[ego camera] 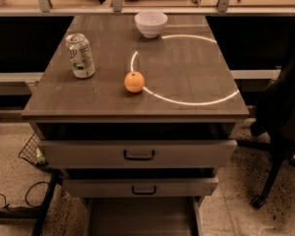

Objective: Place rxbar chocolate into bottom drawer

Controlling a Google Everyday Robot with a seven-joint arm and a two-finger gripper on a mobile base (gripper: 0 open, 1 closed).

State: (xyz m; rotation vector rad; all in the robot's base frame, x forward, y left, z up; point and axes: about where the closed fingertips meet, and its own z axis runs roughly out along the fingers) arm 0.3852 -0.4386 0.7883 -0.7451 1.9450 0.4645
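Fruit (134,81) orange; can (80,55) pale, perhaps green print; bottom drawer (137,218) grey-brown.

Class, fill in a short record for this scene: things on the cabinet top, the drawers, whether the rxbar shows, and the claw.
cabinet top: can, orange, white bowl
upper drawers: both slightly open
bottom drawer: pulled out; no bar in the part that shows
rxbar chocolate: not visible
claw: not in view
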